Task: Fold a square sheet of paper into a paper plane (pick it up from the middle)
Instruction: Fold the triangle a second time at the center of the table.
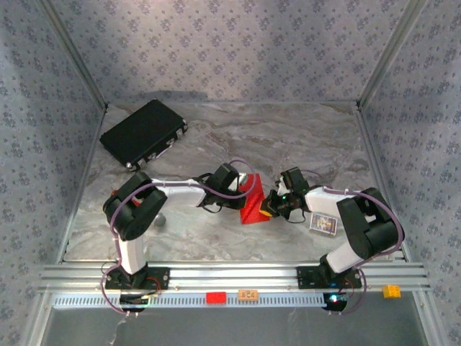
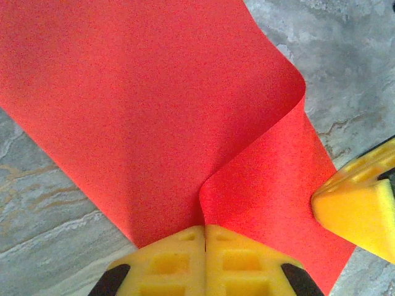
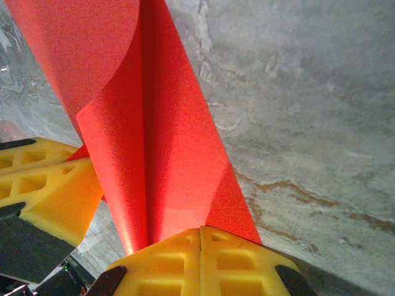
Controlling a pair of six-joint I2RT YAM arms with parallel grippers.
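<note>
Black case (image 1: 144,133) lies at the far left corner of the marble table (image 1: 302,137), close to the left wall and well apart from the work. Further right, my left gripper (image 1: 243,194) meets the red paper (image 1: 253,209) at mid-table. On its wrist view the yellow fingers (image 2: 166,262) are pressed together with the sheet's edge pinched in the seam. The paper fans away from them, and its right side rolls over in a soft, rounded bend rather than a sharp crease. My right gripper (image 1: 271,207) comes in from the other side, just beside the left one, and is likewise clamped on the paper. From its wrist I see two long red edges running away up the middle, one flap lapped over the other. A small card (image 1: 323,224) lies flat on the table beside the right arm. I have bare marble beyond the paper, out to the back and right walls.
</note>
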